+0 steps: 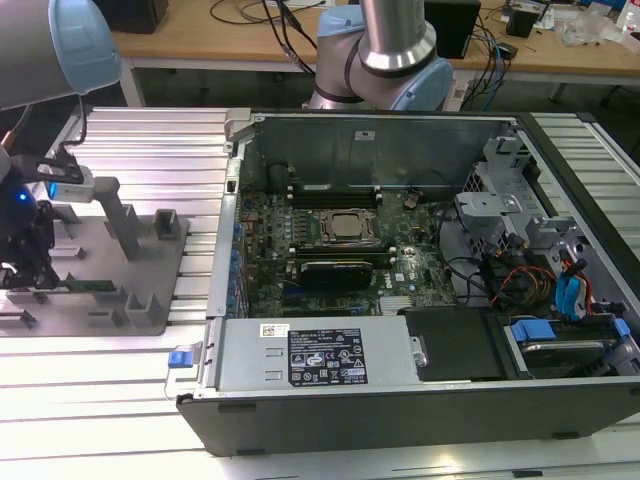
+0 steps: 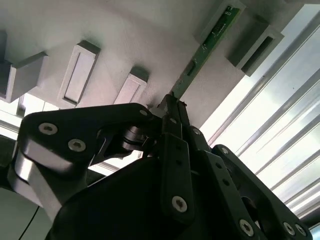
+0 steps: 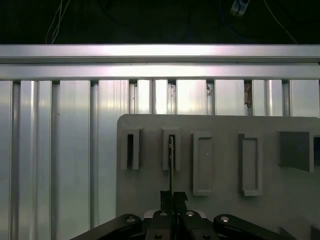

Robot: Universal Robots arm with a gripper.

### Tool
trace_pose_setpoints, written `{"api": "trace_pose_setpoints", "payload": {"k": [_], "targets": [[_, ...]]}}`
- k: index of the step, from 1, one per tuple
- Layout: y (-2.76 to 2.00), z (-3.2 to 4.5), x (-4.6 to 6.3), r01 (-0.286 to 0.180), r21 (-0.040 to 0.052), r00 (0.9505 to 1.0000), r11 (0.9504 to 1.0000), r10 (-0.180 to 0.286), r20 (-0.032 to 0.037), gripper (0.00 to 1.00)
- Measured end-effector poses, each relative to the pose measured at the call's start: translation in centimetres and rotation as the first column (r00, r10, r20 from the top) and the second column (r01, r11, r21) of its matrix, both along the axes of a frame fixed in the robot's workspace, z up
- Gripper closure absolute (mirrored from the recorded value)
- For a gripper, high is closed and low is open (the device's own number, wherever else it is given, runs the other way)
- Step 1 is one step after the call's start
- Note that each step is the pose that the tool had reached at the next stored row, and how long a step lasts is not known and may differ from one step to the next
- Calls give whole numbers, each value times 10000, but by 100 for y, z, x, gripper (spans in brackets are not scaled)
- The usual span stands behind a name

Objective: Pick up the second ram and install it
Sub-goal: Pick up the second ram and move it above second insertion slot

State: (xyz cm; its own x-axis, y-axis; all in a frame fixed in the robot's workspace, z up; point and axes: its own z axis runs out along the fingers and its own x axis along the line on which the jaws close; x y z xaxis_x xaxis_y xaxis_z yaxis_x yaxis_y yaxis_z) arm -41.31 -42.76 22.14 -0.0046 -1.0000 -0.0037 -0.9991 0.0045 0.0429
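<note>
Where your black two-fingered pincer (image 2: 172, 102) meets the long, thin green circuit-board ram stick (image 2: 202, 50), you have it clenched near the middle of the stick's length, the fingertips pinched together around the board. From that grip the stick's long axis runs both ways from the fingertips, across the pincer. Its far end sits in a slotted post (image 2: 210, 22) of the grey plastic holder tray (image 2: 125, 30). In the first wrist view you meet the board edge-on, a thin dark line leading into that post. In the exterior view the tray sits at the exterior view's left. The open black computer case (image 1: 400, 410) lies well apart toward the exterior view's right.
</note>
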Motion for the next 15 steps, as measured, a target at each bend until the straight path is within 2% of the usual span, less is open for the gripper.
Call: {"api": "trace_pose_setpoints", "payload": {"k": [7, 15], "targets": [[0, 202, 0, -1, 1, 10000, 10000, 1, 0, 91], [0, 324, 1, -2, 0, 10000, 10000, 2, 0, 91]]}}
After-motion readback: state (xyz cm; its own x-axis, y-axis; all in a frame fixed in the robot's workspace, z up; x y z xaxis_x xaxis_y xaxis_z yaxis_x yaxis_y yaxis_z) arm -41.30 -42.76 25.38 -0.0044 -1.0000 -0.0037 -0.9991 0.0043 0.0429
